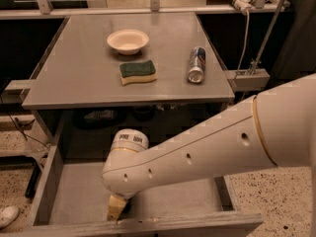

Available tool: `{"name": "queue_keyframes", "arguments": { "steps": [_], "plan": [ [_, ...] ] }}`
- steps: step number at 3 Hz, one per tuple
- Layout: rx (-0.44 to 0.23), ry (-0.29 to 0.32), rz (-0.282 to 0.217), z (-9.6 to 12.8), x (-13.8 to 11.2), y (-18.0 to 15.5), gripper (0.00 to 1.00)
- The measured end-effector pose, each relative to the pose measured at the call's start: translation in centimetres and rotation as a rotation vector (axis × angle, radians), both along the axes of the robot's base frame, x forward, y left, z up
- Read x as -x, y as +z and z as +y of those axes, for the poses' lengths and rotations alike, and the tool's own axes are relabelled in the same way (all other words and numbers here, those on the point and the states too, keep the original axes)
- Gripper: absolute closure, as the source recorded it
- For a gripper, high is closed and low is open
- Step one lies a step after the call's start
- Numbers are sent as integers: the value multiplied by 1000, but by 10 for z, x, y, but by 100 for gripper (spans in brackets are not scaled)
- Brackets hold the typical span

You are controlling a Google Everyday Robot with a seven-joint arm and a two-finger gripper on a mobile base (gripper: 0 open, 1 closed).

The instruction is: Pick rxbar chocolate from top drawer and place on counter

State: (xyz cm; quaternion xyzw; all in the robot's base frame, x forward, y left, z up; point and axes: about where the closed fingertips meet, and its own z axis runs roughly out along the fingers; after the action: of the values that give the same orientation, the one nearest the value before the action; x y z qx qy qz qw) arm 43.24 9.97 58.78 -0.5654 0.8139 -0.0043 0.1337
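The top drawer [74, 196] is pulled open below the counter [79, 78]. My arm reaches down into it from the right, and the gripper [116, 209] sits low at the drawer's front, near the front wall. A small dark patch shows right beside the gripper's tan finger [114, 207]; I cannot tell whether it is the rxbar chocolate. The bar is otherwise hidden behind my arm.
On the counter lie a white bowl [128, 41], a green-and-yellow sponge [138, 72] and a can on its side [197, 64]. A white shoe [7, 215] rests on the floor left of the drawer.
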Motion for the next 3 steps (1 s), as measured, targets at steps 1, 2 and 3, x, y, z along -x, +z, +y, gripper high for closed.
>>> {"name": "queue_keyframes", "arguments": {
  "steps": [1,2,3],
  "plan": [
    [8,46,5,-5,3,-2,0],
    [8,46,5,-5,3,-2,19],
    [8,46,5,-5,3,-2,43]
  ]
}}
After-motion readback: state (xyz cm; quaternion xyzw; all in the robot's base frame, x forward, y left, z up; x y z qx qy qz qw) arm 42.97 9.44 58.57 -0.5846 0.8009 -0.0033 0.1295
